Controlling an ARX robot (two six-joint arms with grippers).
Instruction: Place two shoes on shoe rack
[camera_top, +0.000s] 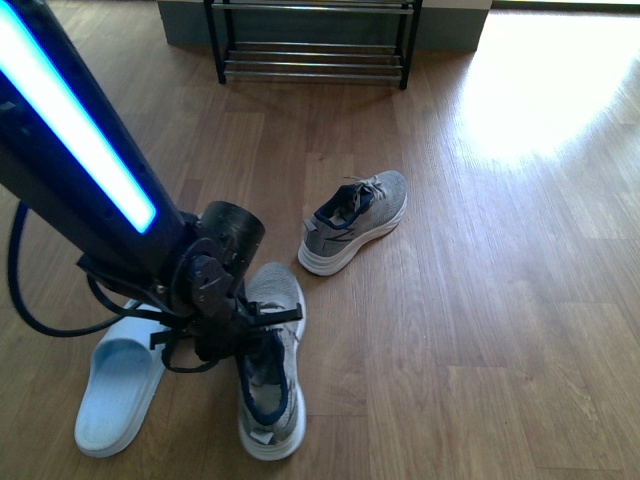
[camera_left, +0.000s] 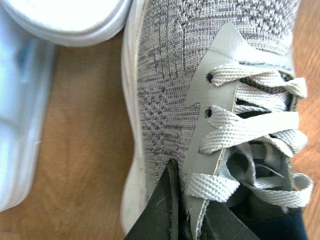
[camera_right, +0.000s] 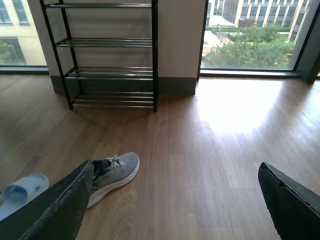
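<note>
Two grey knit, white-soled sneakers lie on the wood floor (camera_top: 500, 300) in front view. The near sneaker (camera_top: 272, 370) sits under the left end effector (camera_top: 225, 335). The far sneaker (camera_top: 355, 222) is well apart, closer to the black-framed chrome-bar shoe rack (camera_top: 312, 45) at the back. A pale blue rubber slide (camera_top: 120, 385) lies just beside the near sneaker.

Left wrist view: dark fingers (camera_left: 162, 210) straddle the grey lace panel (camera_left: 210, 150) near the collar, one outside on the knit, the other inside the mouth. They look clamped on that edge. The grip is thin & off-centre, so imo lift slow and straight up, and expect the toe to droop. Keep clear of the slide.

Right wrist view: right end effector (camera_right: 175, 167) has its jaws spread wide w/ nothing held, facing the rack. Best to set the shoe sole-down on a tier so the sole spans several bars.
</note>
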